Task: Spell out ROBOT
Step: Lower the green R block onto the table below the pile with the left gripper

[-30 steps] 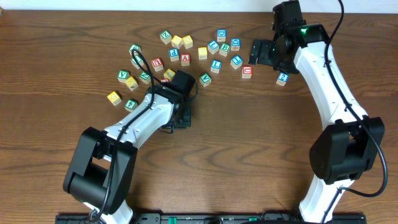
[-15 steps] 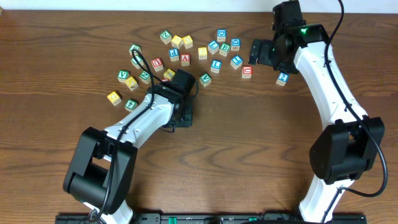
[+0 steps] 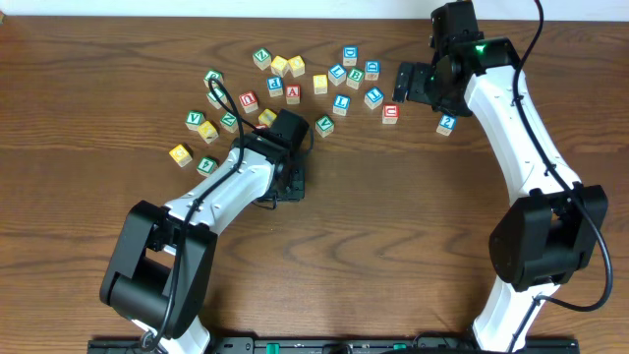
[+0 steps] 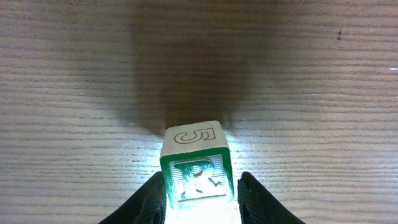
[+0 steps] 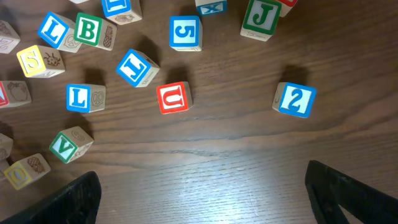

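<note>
A wooden cube with a green R stands on the table between the fingers of my left gripper. The left finger touches it, and a thin gap shows at the right finger. In the overhead view my left gripper hides this cube, below the scattered cubes. The green B cube and a yellow O cube lie in the right wrist view. Yellow cubes lie in the overhead scatter. I cannot pick out the blue T. My right gripper is wide open and empty over bare wood.
Several loose cubes lie across the back of the table: a red A, a red U, a blue 2, a blue L, a green V, a green J.
My left gripper opened slightly but stayed in place. The right arm has not moved.
</note>
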Tool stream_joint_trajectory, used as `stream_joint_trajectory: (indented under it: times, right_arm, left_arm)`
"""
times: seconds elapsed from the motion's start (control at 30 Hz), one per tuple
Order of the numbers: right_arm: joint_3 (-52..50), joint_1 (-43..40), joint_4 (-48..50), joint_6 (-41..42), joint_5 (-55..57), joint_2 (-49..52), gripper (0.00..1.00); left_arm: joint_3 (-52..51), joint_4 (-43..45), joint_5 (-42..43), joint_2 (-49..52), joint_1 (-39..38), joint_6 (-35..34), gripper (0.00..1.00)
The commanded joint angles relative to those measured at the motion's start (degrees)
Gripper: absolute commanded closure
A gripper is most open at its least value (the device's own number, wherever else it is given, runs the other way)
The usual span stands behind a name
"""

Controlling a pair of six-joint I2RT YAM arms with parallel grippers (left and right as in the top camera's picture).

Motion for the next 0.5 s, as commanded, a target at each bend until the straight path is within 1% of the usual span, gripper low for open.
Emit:
stream_joint_trajectory:
  times: [0.0,0.2,0.47]
  right_arm:
    - [1.03,0.59,-0.04,0.46,0.11,0.28,0.01]
    - [1.03,0.59,-0.04,0.46,0.09,0.28,0.01]
    - [1.03,0.59,-0.04,0.46,0.09,0.28,0.01]
  left_arm:
    - [-0.92,-0.33,0.13,0.59,0.13,0.59,0.63]
    - [-0.72,-0.09,1.68,0.59,0.13,3.21,0.63]
    - [-0.72,-0.09,1.68,0.59,0.13,3.21,0.63]
